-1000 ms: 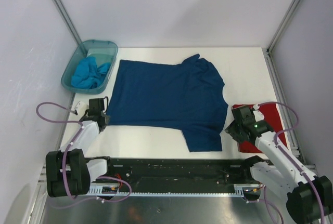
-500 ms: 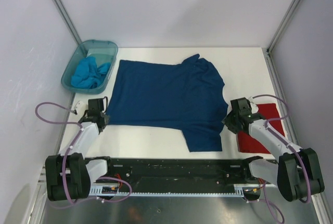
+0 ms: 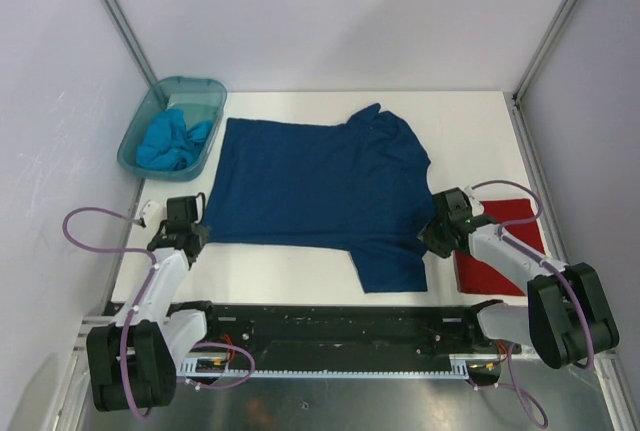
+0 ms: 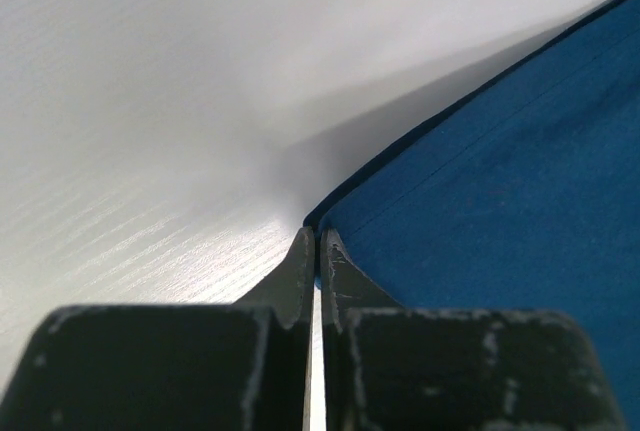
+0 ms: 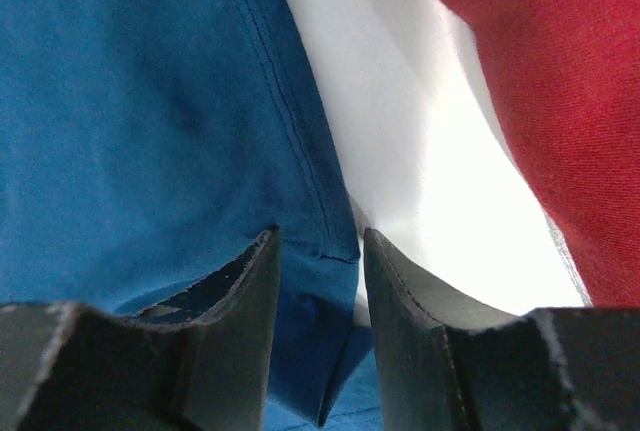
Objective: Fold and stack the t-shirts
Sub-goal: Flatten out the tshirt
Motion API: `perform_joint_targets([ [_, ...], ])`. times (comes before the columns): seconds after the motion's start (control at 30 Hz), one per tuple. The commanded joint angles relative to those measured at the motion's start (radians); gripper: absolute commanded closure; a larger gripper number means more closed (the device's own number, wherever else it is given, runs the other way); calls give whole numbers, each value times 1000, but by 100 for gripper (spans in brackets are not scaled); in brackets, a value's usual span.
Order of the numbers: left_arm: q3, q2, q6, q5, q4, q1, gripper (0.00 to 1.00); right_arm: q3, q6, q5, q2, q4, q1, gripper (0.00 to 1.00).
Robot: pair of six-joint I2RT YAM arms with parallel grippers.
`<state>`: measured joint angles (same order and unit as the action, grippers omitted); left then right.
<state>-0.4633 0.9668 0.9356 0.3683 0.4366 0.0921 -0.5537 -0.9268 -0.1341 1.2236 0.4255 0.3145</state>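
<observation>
Lying flat across the middle of the frame, the navy t-shirt shows no print on the white worktop, seemingly spread out so that a fold can start from its lower edge. The left end effector is closed tight on the shirt's lower-left hem corner, apparently to anchor or lift it. The right end effector stands partly open at the shirt's lower-right side, its fingers straddling the stitched hem without gripping it. It looks poised to pinch the matching point. The red t-shirt lies folded at the right edge, just beside that end effector, probably as the base of the stack. The turquoise t-shirt sits crumpled in the teal plastic tub at upper left, not yet handled. Counted: three t-shirts, one tub, two end effectors.
</observation>
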Motion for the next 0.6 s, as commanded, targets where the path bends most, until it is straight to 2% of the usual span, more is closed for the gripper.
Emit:
perform_joint_targets([
  [0.0, 13, -25, 15, 16, 14, 9, 100, 8, 0, -29, 32, -36, 7, 57],
  [0.23, 11, -28, 7, 12, 17, 9, 100, 6, 20, -33, 50, -53, 0, 57],
  [0.57, 7, -28, 5, 2, 19, 9, 100, 51, 13, -74, 15, 28, 37, 58],
])
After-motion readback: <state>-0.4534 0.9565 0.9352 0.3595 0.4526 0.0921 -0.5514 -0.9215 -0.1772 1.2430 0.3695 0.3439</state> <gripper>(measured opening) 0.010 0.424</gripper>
